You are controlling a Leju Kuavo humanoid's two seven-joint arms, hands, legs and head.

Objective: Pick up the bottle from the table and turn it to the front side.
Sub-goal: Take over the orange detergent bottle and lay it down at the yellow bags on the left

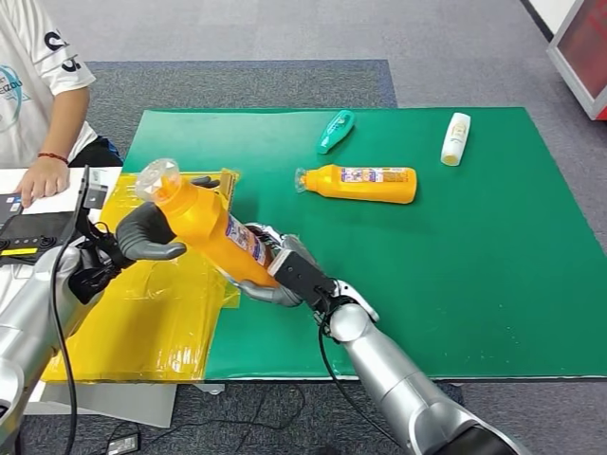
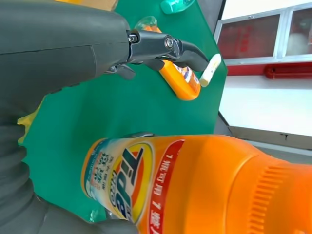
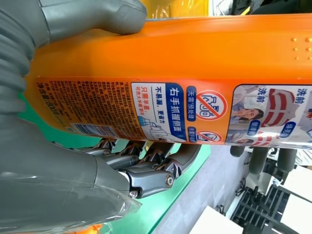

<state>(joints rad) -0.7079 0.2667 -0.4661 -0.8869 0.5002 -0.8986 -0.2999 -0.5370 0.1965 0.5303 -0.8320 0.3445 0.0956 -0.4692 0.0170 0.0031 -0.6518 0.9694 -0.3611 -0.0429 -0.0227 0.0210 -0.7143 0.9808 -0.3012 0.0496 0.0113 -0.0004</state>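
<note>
Right hand (image 1: 275,275) clamps the orange bottle's (image 1: 214,227) base from 5 o'clock while left hand (image 1: 147,232) sits open by its neck at 9 o'clock, the right holding it tilted above the counter's (image 1: 465,284) green mat, presumably so both can rotate its label frontward.

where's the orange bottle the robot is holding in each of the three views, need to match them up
Head view: the held orange bottle is left of centre, tilted, cap toward the upper left, between both hands.
Left wrist view: its front logo label fills the lower part.
Right wrist view: its back label runs across the upper and middle part.
Shared landmark: the green mat, also at and.
</note>
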